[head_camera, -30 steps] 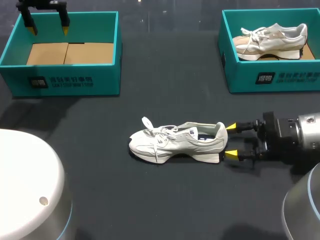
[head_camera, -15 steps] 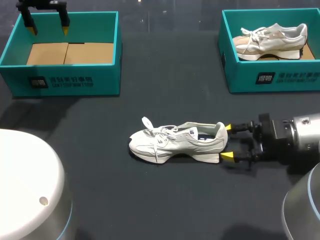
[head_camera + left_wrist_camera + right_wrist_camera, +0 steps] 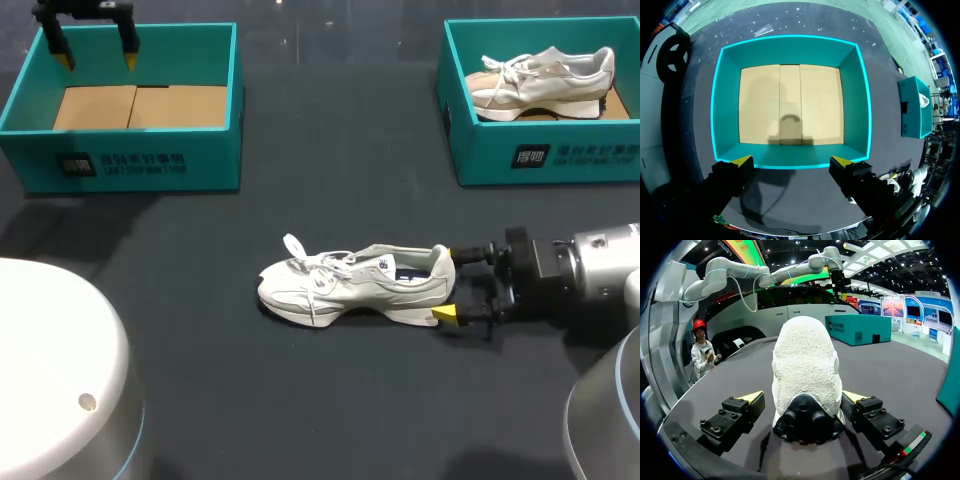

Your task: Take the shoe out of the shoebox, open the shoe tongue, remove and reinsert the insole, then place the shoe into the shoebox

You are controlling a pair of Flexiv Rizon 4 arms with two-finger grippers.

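Our right gripper (image 3: 450,283), fingers wide, straddles the heel of the shoe (image 3: 345,287), whose length runs straight ahead; our left gripper (image 3: 97,58), also wide, hangs well apart over a box (image 3: 120,165).

Shoe (image 3: 350,283) heel inside right pincer (image 3: 449,284) gap; bare table (image 3: 330,180) beside shoe.

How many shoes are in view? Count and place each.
2. The white shoe lies mid-table, heel between the right gripper's fingers; the beige-toned shoe in the right shoebox. The left shoebox holds none.
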